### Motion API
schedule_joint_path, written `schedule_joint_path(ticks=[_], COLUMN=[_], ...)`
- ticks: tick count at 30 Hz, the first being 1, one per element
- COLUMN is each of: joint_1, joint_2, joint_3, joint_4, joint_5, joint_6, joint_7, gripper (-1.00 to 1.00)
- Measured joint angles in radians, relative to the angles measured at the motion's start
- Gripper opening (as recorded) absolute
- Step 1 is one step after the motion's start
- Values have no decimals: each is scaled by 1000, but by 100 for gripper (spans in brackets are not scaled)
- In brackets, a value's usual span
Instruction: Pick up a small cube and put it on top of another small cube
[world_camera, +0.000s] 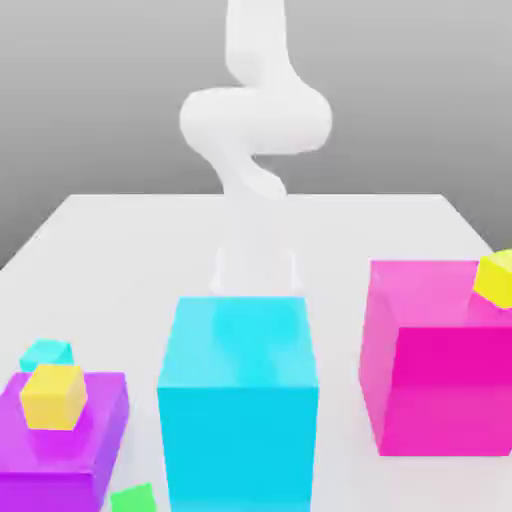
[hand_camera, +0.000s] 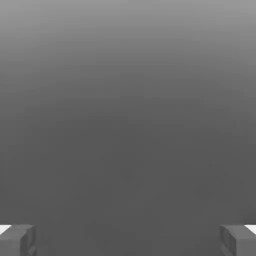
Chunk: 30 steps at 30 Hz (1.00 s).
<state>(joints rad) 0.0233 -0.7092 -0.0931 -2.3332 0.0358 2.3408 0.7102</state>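
The open fingers (hand_camera: 128, 241) hold nothing.
The small cyan cube (world_camera: 47, 354) is at the big purple block's (world_camera: 110, 420) far edge.

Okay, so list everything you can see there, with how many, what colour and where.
large block: 1, cyan, front middle
large block: 1, pink, exterior view's right
low block: 1, purple, exterior view's left
small cube: 1, cyan, behind the yellow cube at the left
small cubes: 2, yellow, one above the purple block, one at the pink block's right
small piece: 1, green, front edge
table: 1, white, underneath
robot arm: 1, white, behind
fingers: 2, grey, apart
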Motion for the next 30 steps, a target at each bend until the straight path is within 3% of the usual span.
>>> schedule_joint_path(ticks=[10, 17, 21, 25, 30], joint_1=[64, 24, -70, -126, -221], joint_2=[368, 627, 756, 853, 960], joint_3=[-354, -516, -558, -608, -499], joint_4=[-134, -225, -281, -334, -312], joint_5=[172, 306, 327, 272, 417], joint_6=[164, 274, 346, 429, 496], joint_7=[-383, -656, -773, -826, -950], gripper=[0, 0, 0, 0, 0])
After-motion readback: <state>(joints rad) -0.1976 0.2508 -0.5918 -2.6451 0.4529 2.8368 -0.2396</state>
